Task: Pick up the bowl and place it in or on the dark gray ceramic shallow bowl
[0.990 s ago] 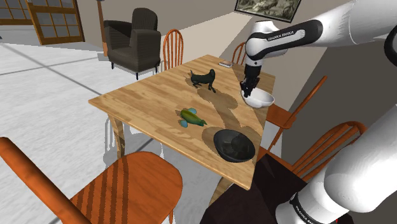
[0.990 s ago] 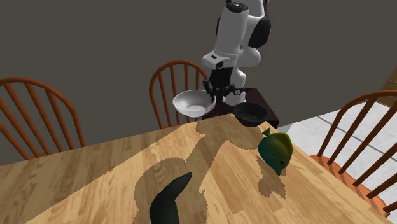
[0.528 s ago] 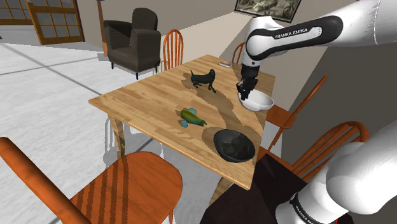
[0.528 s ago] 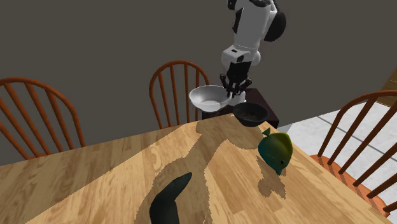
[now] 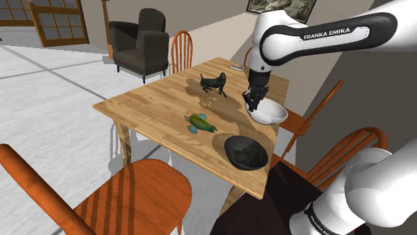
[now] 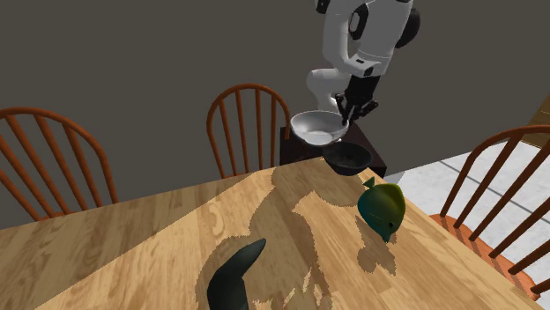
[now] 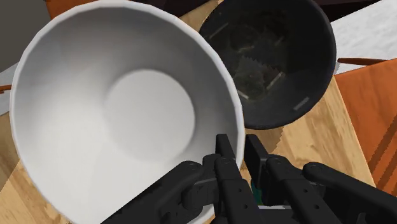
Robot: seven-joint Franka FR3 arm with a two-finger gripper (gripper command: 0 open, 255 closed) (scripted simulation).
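The arm (image 5: 284,40) is rounded white links joined by dark bands, one band bearing white FRANKA EMIKA lettering. The gripper (image 7: 240,151) is all black, with blocky fingers (image 7: 224,154).

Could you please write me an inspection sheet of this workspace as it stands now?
Surface: wooden table, no spills seen.
Job's things: white bowl is lifted off the table, upright and empty. The dark bowl rests on the table near the stand's edge and is also empty.
Clutter: green toy and dark animal figure sit on the table, apart from both bowls.
Grippers: gripper is shut on the white bowl's rim, one finger inside and one outside.
Cables: nothing seen.
Surroundings: wooden chairs around the table, a dark armchair on the floor beyond.
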